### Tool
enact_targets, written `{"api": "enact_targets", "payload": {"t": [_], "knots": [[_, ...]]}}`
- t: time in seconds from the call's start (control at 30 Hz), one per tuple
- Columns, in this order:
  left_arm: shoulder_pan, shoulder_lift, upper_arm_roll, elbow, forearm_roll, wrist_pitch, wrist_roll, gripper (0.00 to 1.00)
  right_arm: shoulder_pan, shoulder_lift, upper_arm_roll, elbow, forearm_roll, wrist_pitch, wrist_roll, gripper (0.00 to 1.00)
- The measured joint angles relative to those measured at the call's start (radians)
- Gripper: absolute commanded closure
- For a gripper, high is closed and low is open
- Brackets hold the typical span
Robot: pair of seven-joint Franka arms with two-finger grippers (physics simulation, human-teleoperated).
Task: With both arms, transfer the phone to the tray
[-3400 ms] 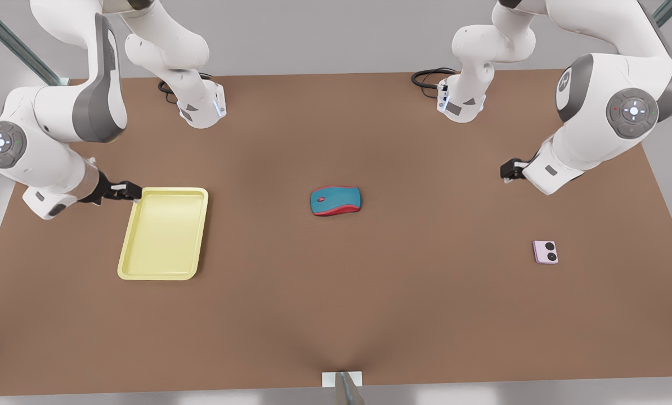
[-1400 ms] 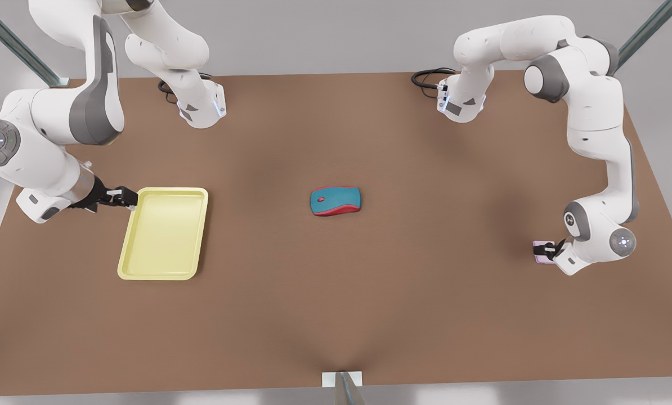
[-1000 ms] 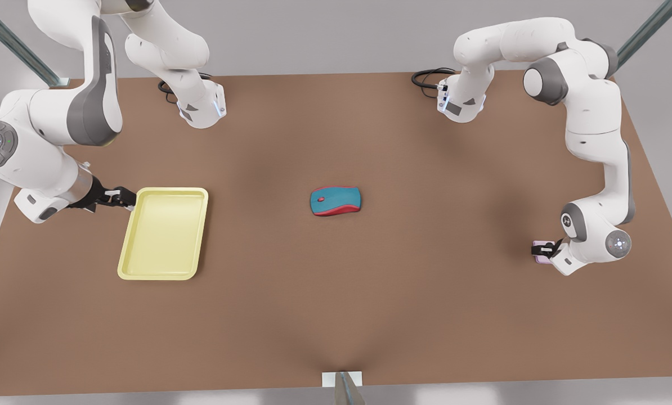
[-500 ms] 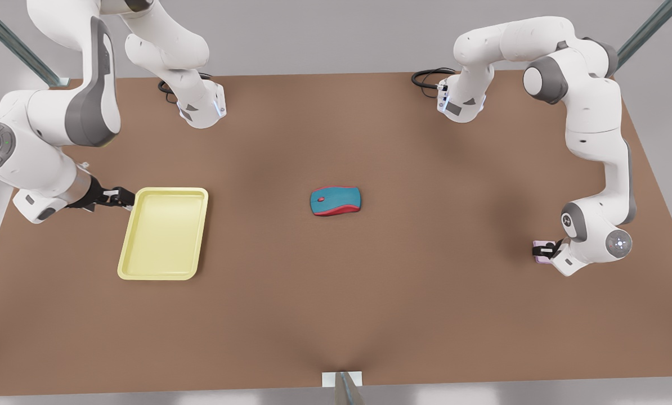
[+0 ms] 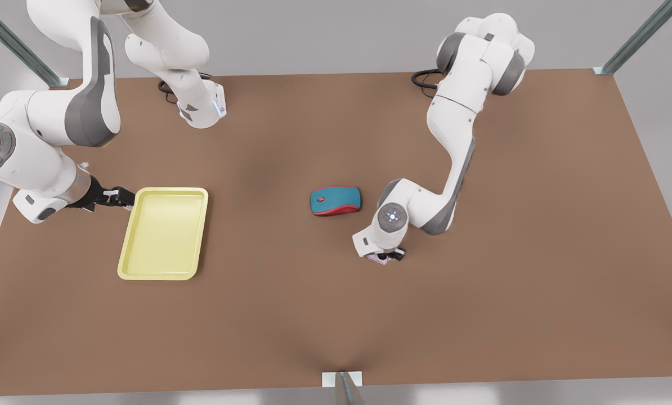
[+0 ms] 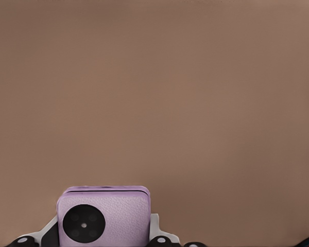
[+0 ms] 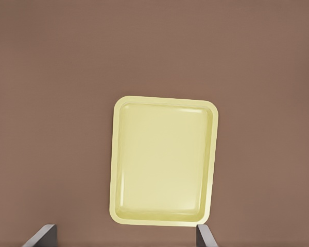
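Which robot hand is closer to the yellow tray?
The right gripper: it hangs open just off the tray's far corner. The left gripper is past the mouse, near the table's middle, holding the phone.

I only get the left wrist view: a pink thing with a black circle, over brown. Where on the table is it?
Observer: The phone is in the left gripper, near the table's middle, close to a teal-and-red mouse.
Visitor: Where should it go?
Observer: A yellow tray lies toward the front view's left, with nothing in it.
Visitor: And the other arm?
Observer: The right gripper waits at the tray's far corner, fingers open.
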Motion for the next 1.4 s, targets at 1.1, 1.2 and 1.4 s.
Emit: {"api": "enact_targets", "payload": {"t": [1.1,1.2,1.4], "knots": [[0.321,-0.609,-0.003,0.060,-0.087,-0.895,-0.216,0.00,0.406,0.468,0.053,0.246,0.111,0.105,0.276,0.00],[0.321,-0.596,-0.003,0.060,-0.098,-0.930,-0.153,0.00,0.453,0.529,0.057,0.248,0.116,0.207,0.387,0.00],[0.321,-0.584,-0.003,0.059,-0.113,-0.951,-0.054,0.00,0.520,0.605,0.061,0.252,0.120,0.411,0.592,0.00]]}}
